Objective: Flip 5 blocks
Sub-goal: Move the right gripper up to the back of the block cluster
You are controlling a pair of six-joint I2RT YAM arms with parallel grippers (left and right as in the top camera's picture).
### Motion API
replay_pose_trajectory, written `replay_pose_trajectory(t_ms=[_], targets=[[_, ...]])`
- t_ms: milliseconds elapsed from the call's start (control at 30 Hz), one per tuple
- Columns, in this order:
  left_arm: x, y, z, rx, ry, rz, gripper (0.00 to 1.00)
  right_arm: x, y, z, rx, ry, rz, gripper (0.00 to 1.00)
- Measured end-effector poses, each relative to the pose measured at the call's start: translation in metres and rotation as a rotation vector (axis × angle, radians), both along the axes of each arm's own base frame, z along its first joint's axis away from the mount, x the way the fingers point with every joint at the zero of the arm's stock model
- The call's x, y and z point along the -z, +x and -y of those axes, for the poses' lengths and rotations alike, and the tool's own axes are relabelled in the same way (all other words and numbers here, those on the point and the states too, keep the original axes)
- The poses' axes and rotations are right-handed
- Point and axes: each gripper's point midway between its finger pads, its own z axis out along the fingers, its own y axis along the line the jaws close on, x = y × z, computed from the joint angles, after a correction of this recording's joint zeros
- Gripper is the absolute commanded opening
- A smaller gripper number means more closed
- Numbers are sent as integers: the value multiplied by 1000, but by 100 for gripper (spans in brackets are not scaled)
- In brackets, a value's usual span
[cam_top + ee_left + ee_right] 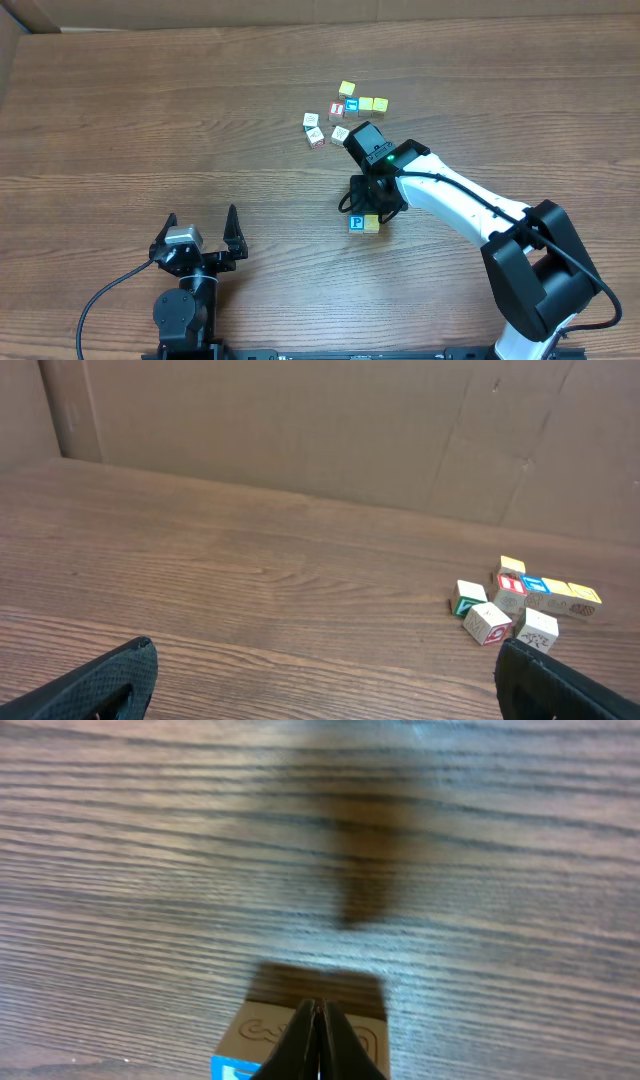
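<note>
Two blocks lie side by side near the table's middle: one with a blue "P" (356, 224) and a yellow-faced one (373, 222). My right gripper (366, 210) is shut just above them with nothing between its fingers. In the right wrist view the closed gripper (320, 1006) points down over a pale embossed block face (265, 1023), with a blue edge (228, 1069) at the lower left. Whether the tips touch the block I cannot tell. Several more blocks (345, 112) sit clustered farther back and show as a cluster (520, 603) in the left wrist view. My left gripper (200, 234) stands open, well apart from them.
A cube with a red "I" (337, 110) sits inside the far cluster. A cardboard wall (300, 430) stands behind the table in the left wrist view. Bare wood (150, 120) stretches across the left half of the table.
</note>
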Motion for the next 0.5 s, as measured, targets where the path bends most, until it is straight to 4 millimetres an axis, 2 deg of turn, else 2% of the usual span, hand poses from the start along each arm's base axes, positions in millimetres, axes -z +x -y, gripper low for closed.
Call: replay_pose_trajectory(t_ms=[67, 133, 300, 433, 500], targets=[[0, 0, 0, 0, 0, 0, 100, -1, 0, 0, -7, 0, 2, 8], [0, 0, 0, 0, 0, 0, 100, -4, 2, -1, -12, 0, 4, 14], [0, 0, 0, 0, 0, 0, 100, -32, 25, -9, -9, 41, 58, 52], [0, 0, 0, 0, 0, 0, 100, -64, 53, -10, 28, 82, 120, 73], [0, 0, 0, 0, 0, 0, 100, -81, 70, -9, 49, 108, 165, 77]])
